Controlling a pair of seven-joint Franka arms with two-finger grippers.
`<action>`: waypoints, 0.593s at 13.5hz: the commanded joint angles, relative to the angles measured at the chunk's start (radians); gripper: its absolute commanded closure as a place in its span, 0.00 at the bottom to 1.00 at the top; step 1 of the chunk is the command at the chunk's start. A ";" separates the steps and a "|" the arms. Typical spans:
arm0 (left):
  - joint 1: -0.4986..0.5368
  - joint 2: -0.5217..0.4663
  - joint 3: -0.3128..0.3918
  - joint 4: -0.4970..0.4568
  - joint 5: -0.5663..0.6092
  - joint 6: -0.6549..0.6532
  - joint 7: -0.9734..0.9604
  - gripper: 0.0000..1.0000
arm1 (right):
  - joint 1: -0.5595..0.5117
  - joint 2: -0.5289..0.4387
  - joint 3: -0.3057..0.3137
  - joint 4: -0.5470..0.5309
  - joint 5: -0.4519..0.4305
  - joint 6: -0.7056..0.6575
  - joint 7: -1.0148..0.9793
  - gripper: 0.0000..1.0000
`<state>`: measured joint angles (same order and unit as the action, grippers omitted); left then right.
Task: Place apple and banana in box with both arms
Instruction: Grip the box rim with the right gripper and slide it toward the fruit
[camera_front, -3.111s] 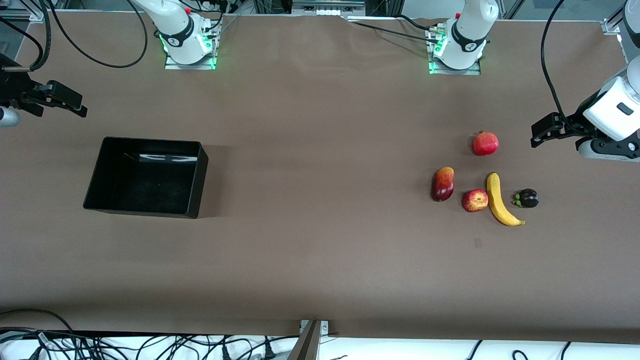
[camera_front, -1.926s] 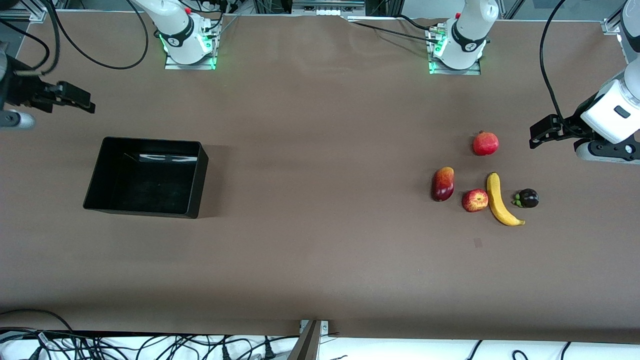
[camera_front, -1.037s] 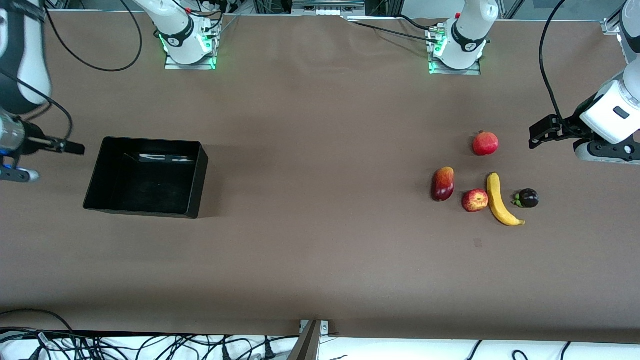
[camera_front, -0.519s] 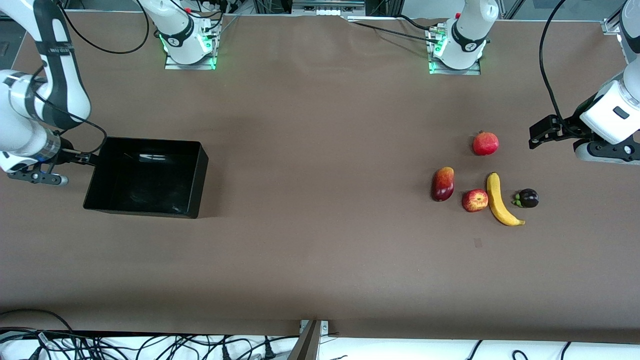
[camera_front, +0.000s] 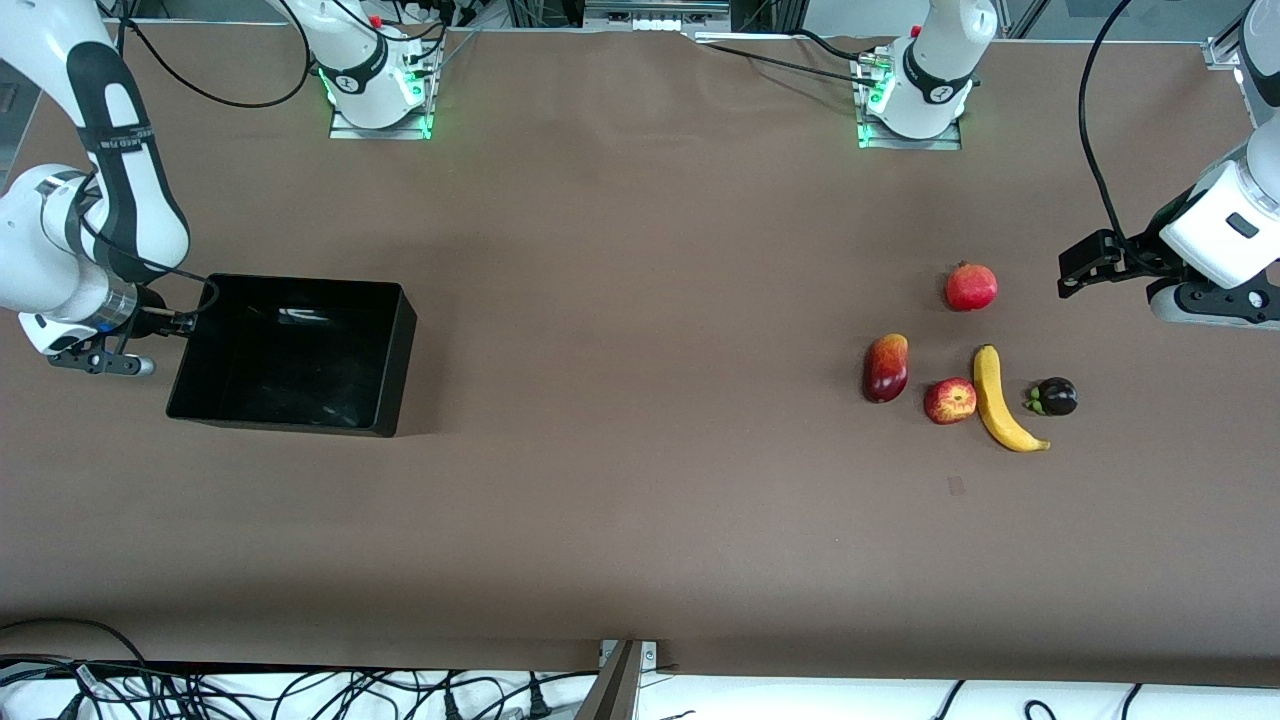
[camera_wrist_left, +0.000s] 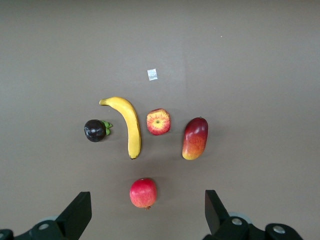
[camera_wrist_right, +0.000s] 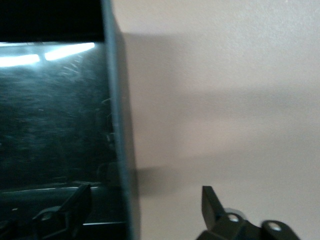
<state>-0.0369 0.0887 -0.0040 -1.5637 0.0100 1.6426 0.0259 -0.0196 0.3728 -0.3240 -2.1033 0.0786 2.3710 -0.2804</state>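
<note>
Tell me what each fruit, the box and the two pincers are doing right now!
apple: lying on the table, beside the banana
banana: lying flat, untouched
pomegranate: resting on the table
mango: lying on its side
mangosteen: resting beside the banana
box: upright, empty
left pincer: open above the fruit
right pincer: open, straddling a box wall

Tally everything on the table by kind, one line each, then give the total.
Banana: 1
Apple: 1
Pomegranate: 1
Mango: 1
Mangosteen: 1
Box: 1
Total: 6 things, 5 fruits and 1 box.
</note>
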 joint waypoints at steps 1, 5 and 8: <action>0.000 0.002 -0.001 0.011 -0.015 -0.012 0.000 0.00 | -0.013 0.000 0.005 -0.007 0.023 0.008 -0.043 0.66; 0.000 0.002 -0.001 0.010 -0.015 -0.012 0.000 0.00 | -0.013 0.000 0.009 -0.004 0.042 0.002 -0.056 1.00; 0.000 0.002 -0.001 0.010 -0.015 -0.012 0.002 0.00 | -0.013 -0.006 0.013 -0.003 0.078 0.000 -0.065 1.00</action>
<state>-0.0369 0.0887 -0.0040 -1.5637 0.0100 1.6426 0.0259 -0.0245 0.3826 -0.3174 -2.1033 0.1290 2.3715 -0.3225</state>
